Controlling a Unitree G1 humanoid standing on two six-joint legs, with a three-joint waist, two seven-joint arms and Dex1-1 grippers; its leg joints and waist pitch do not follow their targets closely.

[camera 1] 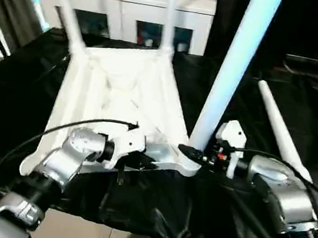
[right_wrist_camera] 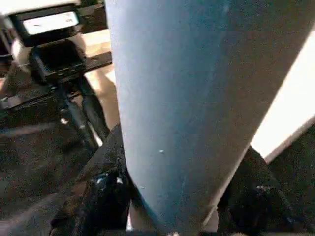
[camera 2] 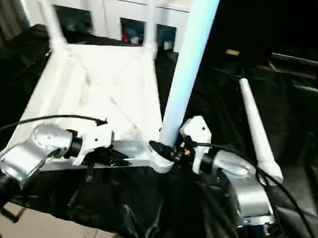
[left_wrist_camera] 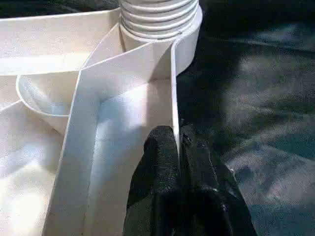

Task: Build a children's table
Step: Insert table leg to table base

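The white tabletop (camera 1: pixel 122 86) lies upside down on black cloth, ribs facing up. Two white legs (camera 1: pixel 68 11) (camera 1: pixel 169 17) stand in its far corner sockets. A third leg (camera 1: pixel 231 64) stands upright in the near right corner socket (left_wrist_camera: pixel 157 19), where its ribbed base shows. My right gripper (camera 1: pixel 192 154) is shut on this leg just above the socket, with a black finger (right_wrist_camera: pixel 106 196) on each side of the tube. My left gripper (left_wrist_camera: pixel 178 142) is shut on the tabletop's near rim wall, a short way from that socket. A fourth leg (camera 1: pixel 281 133) lies loose on the cloth to the right.
A white cabinet with glass doors (camera 1: pixel 124 17) stands behind the work surface. The black cloth (camera 1: pixel 165 211) hangs over the near edge, with pale floor below. Cables run from both wrists across the tabletop and cloth. Dark furniture fills the right background.
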